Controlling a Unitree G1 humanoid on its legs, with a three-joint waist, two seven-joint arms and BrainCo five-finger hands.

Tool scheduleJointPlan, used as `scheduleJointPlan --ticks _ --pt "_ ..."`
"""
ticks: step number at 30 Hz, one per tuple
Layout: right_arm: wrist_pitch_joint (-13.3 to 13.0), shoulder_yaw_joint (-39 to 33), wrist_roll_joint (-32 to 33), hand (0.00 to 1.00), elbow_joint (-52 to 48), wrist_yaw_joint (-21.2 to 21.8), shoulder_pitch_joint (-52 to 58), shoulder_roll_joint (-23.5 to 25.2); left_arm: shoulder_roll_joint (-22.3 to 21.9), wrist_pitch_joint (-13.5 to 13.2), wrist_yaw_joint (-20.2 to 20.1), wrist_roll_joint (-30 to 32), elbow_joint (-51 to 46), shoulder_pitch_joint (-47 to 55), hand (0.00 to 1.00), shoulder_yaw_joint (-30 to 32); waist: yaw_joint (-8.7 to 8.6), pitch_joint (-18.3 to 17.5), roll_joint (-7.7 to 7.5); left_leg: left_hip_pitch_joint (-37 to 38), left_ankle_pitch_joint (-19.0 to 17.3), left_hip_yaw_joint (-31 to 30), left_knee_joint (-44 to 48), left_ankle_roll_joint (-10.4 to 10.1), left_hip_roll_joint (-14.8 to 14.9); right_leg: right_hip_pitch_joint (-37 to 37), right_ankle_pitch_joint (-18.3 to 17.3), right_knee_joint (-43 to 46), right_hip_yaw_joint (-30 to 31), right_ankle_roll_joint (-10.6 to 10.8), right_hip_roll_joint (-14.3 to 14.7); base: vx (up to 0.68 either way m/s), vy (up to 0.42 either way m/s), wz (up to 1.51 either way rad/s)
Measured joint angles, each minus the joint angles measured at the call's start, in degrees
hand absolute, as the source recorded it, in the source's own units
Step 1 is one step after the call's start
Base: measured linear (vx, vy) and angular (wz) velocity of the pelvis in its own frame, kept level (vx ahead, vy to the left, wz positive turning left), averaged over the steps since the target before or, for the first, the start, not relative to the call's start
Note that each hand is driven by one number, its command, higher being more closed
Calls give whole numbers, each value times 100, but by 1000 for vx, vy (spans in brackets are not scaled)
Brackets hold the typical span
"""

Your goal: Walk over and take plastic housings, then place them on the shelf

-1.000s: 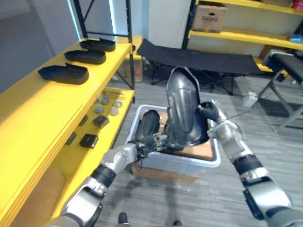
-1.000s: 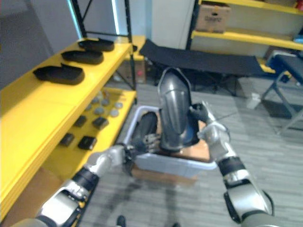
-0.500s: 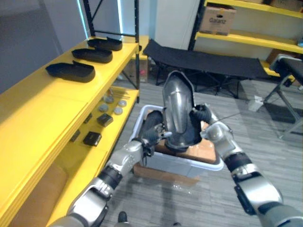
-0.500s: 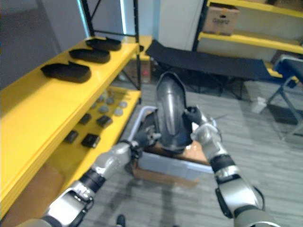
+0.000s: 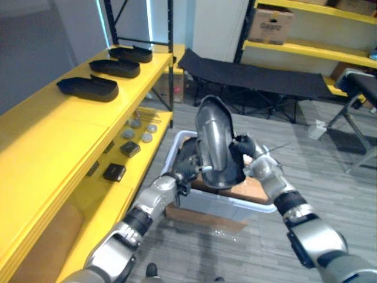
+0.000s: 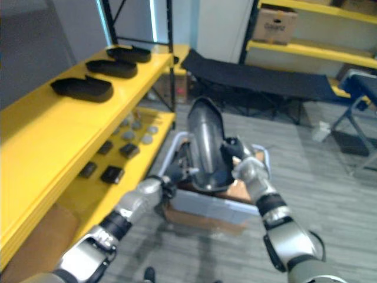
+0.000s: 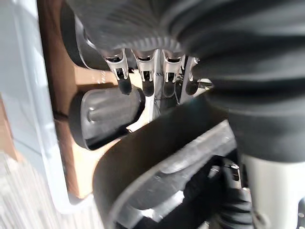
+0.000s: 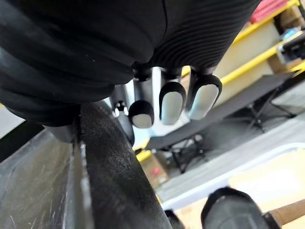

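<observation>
A dark grey, glossy housing (image 5: 215, 141) stands upright just above the bin (image 5: 259, 205), with the right hand (image 5: 242, 147) clamped on its edge and the left hand (image 5: 187, 168) at its lower side. Another housing (image 7: 107, 114) lies inside the bin. Left of the bin, three black housings (image 5: 88, 88) (image 5: 115, 68) (image 5: 131, 54) lie in a row on the yellow shelf (image 5: 53, 130).

This was a storeroom or warehouse: long yellow steel shelving (image 5: 70, 135) ran to the left of the left hand (image 5: 187, 169), with black plastic housings (image 5: 88, 88) in a row on top and small parts (image 5: 126, 148) on the level below. Beyond the right hand (image 5: 244, 148) stood more yellow racking (image 5: 306, 50) holding a cardboard box (image 5: 272, 23). A grey bin (image 5: 224, 205) sat on the plank floor (image 5: 341, 194) beneath both hands.
</observation>
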Motion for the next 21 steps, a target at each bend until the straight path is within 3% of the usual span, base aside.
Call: scheduleJointPlan --ticks 8,13,14,21 --pt "-221 107 -9 100 0 -23 0 161 -78 -25 219 4 214 0 0 -13 3 1 -3 1 -1 -14 0 0 -2 11 -1 1 -7 1 0 0 0 0" --pt "-221 244 -8 100 0 -53 0 223 -87 -68 315 4 402 0 0 -21 6 3 -5 2 -1 -20 1 0 -2 17 -1 2 -11 1 0 0 0 0" --pt "-221 249 -8 100 0 -62 0 229 -88 -81 343 4 410 0 100 -21 8 6 -10 2 -1 -22 1 0 -2 20 -2 2 -10 1 0 0 0 0" --pt "-253 360 4 100 -1 -391 66 353 -123 -231 635 -4 517 1 100 -25 6 23 -34 9 -11 -36 1 8 -9 64 -58 2 -22 28 -1 1 0 2"
